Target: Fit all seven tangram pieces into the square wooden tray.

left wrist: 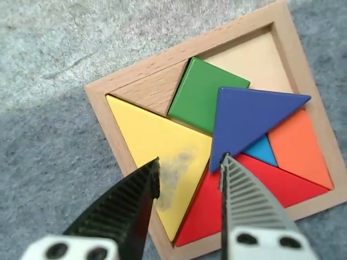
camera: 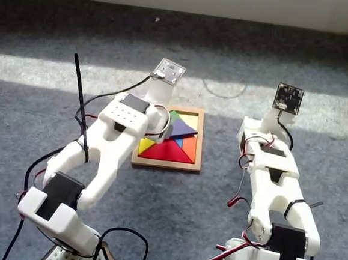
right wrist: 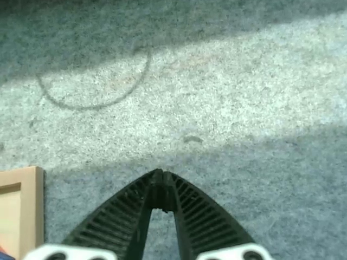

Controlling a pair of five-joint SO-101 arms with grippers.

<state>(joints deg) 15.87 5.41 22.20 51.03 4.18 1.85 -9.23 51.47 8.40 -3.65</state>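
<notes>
The square wooden tray point(left wrist: 100, 116) point(camera: 166, 164) lies on the carpet under my left arm. In it sit a large yellow triangle point(left wrist: 157, 143), a large red triangle point(left wrist: 260, 184), a green square point(left wrist: 200, 92), an orange piece point(left wrist: 301, 146) and a small light-blue piece point(left wrist: 261, 151). A dark blue triangle point(left wrist: 249, 114) point(camera: 183, 128) rests askew on top of the others. A pale patch point(left wrist: 255, 57) and a wood-coloured triangle point(left wrist: 152, 89) show at the tray's far side. My left gripper point(left wrist: 190, 165) hangs open above the yellow triangle, one fingertip at the blue triangle's corner. My right gripper point(right wrist: 161, 176) is shut over bare carpet.
Grey carpet surrounds the tray, with a sunlit band across it. A faint curved mark shows on the carpet ahead of the right gripper. The tray's corner point(right wrist: 37, 206) sits beside the right gripper. The right arm point(camera: 273, 174) stands right of the tray.
</notes>
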